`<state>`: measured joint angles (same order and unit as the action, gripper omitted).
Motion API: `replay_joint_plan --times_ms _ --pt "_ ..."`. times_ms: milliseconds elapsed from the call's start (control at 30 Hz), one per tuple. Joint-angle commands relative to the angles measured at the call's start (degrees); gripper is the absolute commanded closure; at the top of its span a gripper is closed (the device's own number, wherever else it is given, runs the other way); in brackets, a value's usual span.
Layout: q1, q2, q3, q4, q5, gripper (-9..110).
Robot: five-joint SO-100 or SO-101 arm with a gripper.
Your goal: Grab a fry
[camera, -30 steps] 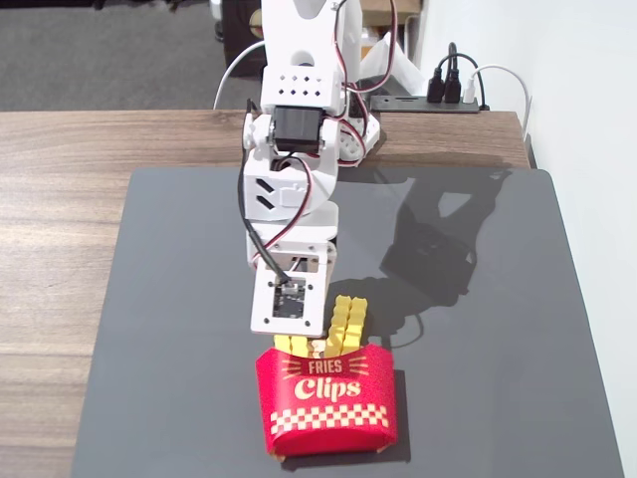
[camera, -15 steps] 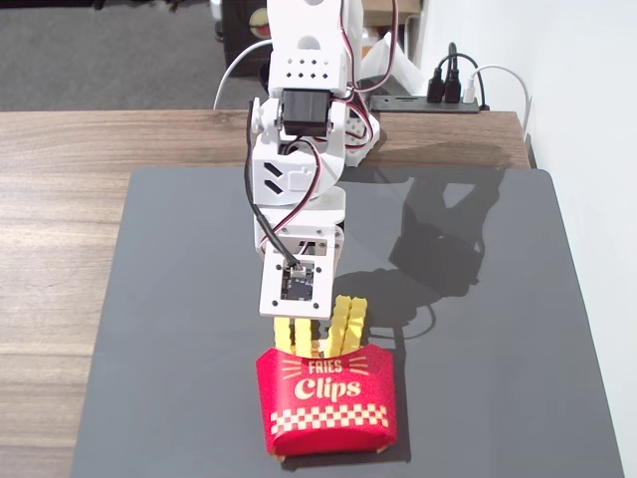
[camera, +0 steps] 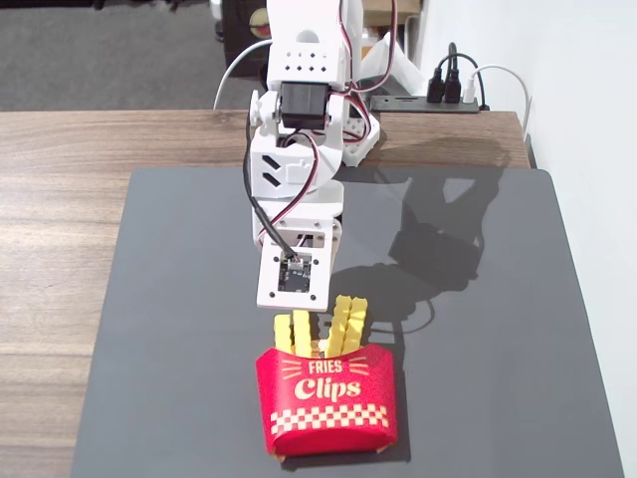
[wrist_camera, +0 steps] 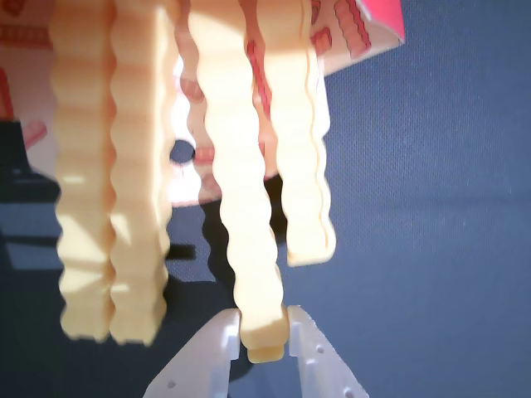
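Dark mat (camera: 498, 349) | gripper (wrist_camera: 264, 332) pinching fry (wrist_camera: 245, 207) tip | we pull straight out, clear of carton (camera: 326, 398)

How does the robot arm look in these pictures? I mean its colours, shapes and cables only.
The arm is built of white plastic shells, blocky, some with rows of small round holes. A black servo block sits in its upper part. Thin black, red and white cables loop along its sides. A small dark board is set in the white wrist plate. In the wrist view, the gripper has two white, pointed fingers.
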<state>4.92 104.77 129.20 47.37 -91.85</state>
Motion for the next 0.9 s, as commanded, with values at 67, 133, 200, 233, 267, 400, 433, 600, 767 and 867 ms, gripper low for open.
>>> replay_joint_plan --times_ms 67,133,200,233,267,400,433,600,767,867 --pt "-0.4 7.5 2.6 2.0 0.2 97" --pt "-0.8 10.5 4.3 3.4 0.3 97" --pt "-1.1 14.0 6.7 4.6 0.4 97" --pt "-1.2 15.9 8.0 5.3 0.4 97" --pt "-1.2 17.8 9.1 5.9 0.4 97" --pt "-1.3 26.1 13.5 9.6 0.4 97" --pt "-1.3 28.3 14.7 10.6 0.4 97" --pt "-0.3 41.7 21.2 16.8 0.0 97" --pt "1.0 49.7 20.6 24.0 0.2 97" --pt "1.4 51.6 17.1 28.5 0.1 97"
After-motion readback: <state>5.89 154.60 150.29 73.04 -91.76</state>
